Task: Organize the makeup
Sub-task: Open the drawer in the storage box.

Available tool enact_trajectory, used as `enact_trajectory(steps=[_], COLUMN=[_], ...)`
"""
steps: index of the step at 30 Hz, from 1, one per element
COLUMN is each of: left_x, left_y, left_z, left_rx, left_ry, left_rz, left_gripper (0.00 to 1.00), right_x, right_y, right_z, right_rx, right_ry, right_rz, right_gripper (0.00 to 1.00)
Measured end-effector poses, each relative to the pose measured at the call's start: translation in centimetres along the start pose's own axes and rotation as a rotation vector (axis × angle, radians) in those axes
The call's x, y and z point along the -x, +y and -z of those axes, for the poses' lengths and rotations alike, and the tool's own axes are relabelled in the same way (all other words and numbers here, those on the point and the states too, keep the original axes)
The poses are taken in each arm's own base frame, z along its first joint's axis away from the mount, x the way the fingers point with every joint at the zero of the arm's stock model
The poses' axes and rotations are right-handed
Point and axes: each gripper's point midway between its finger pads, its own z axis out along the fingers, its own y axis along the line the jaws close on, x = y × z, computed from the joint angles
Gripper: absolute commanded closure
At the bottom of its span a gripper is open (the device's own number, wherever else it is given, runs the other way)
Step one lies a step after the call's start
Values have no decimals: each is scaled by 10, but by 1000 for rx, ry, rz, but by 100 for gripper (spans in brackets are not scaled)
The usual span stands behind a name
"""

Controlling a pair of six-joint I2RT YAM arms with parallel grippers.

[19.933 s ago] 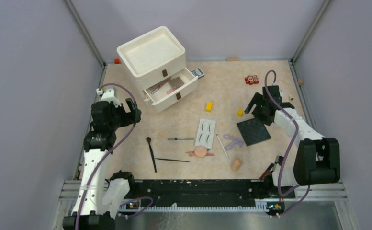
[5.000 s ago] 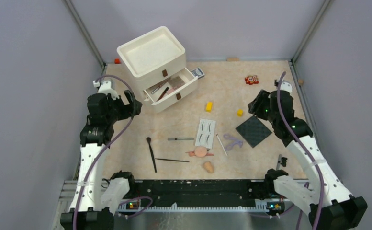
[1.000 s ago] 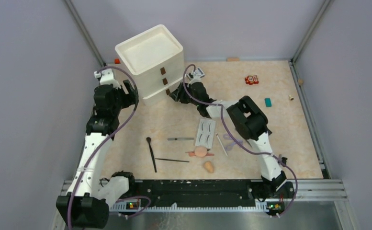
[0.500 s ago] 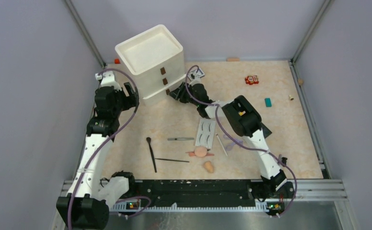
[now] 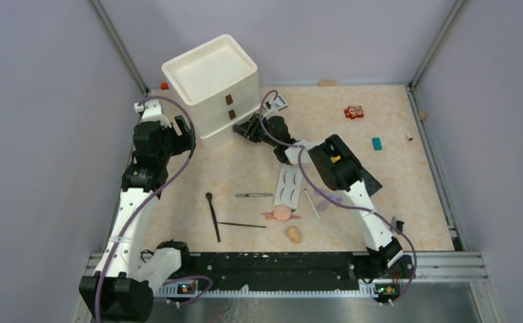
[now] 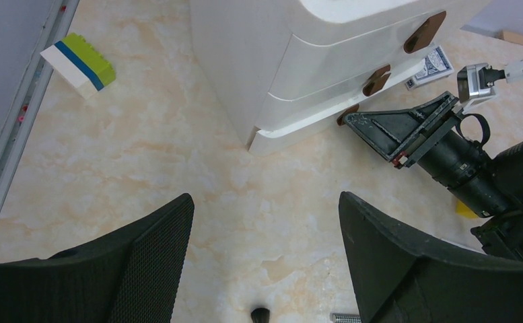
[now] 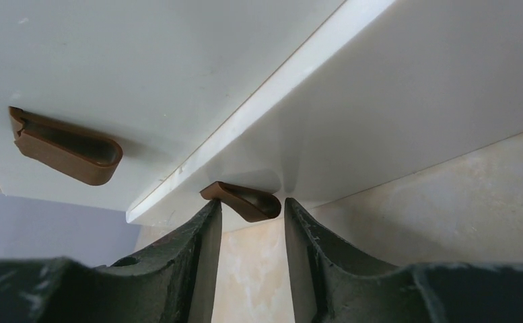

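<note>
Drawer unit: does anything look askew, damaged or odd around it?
Nothing looks damaged. The white drawer unit has its upper two drawers looking shut and the bottom one slightly ajar, yet the false-eyelash card, black brush and peach sponge lie loose on the table. The right gripper straddles the bottom drawer's brown tab.

Shining bright and diffuse from overhead, casting soft shadows behind the brown drawer handle (image 7: 241, 202) and beside the drawer chest (image 5: 210, 84).
</note>
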Motion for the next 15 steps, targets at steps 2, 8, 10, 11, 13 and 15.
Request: enact_trajectory(steps=[2, 8, 10, 11, 13, 15], left_x=[0, 0, 0, 0, 0, 0], left_y=[0, 0, 0, 0, 0, 0], left_z=[0, 0, 0, 0, 0, 0], left_rx=[0, 0, 0, 0, 0, 0], left_ry=[0, 1, 1, 2, 2, 2], left_rz=[0, 0, 0, 0, 0, 0], left_gripper=[16, 16, 16, 16, 16, 16], right_x=[-1, -1, -1, -1, -2, -4], right_y=[1, -1, -1, -1, -3, -7], right_z=[-1, -3, -2, -2, 0, 4], right_rx=[8, 12, 12, 13, 15, 17], right_ry=[1, 4, 4, 3, 0, -1], right_rz=[-2, -12, -15, -16, -16, -19], right_gripper=[67, 78, 81, 86, 95, 100])
